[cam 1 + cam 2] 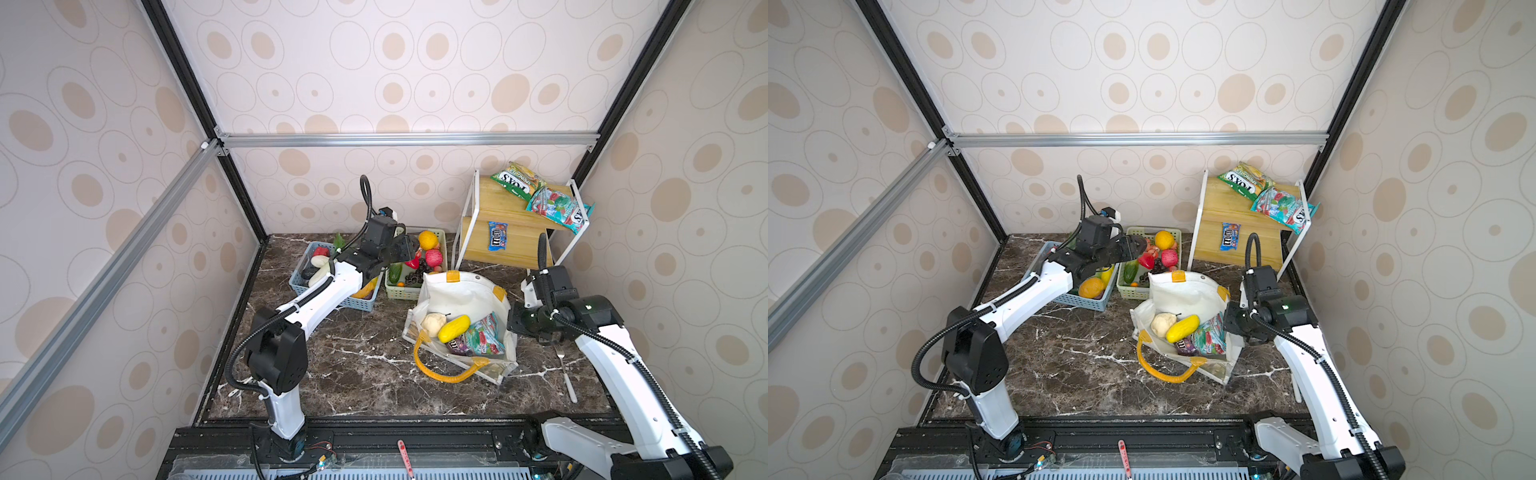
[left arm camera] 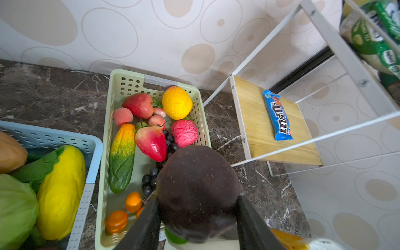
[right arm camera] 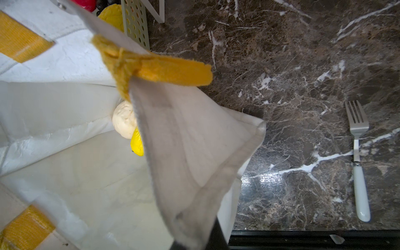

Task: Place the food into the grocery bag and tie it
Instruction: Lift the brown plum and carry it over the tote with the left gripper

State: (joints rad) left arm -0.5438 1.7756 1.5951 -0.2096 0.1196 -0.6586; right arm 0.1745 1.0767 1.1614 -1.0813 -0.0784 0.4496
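The white grocery bag (image 1: pixel 457 295) (image 1: pixel 1183 291) stands open on the marble table, one yellow-orange handle (image 1: pixel 440 374) hanging over its near side. Inside lie a white piece (image 1: pixel 432 323), a yellow piece (image 1: pixel 454 328), a teal packet (image 1: pixel 484 336) and a dark purple packet (image 1: pixel 457 345). My right gripper (image 1: pixel 513 322) (image 3: pixel 201 242) is shut on the bag's right rim (image 3: pixel 184 140), holding the cloth up. My left gripper (image 1: pixel 409 249) (image 2: pixel 198 203) hovers over the green basket (image 2: pixel 112 129), shut on a round dark brown speckled fruit (image 2: pixel 197 184).
The green basket holds several fruits, and a blue basket (image 2: pixel 93 151) beside it holds a cabbage (image 2: pixel 15 205) and a yellow corn (image 2: pixel 62 190). A wooden shelf rack (image 1: pixel 519 216) at the back right carries snack packets and a blue bar (image 1: pixel 497 235). A fork (image 3: pixel 357 155) lies right of the bag.
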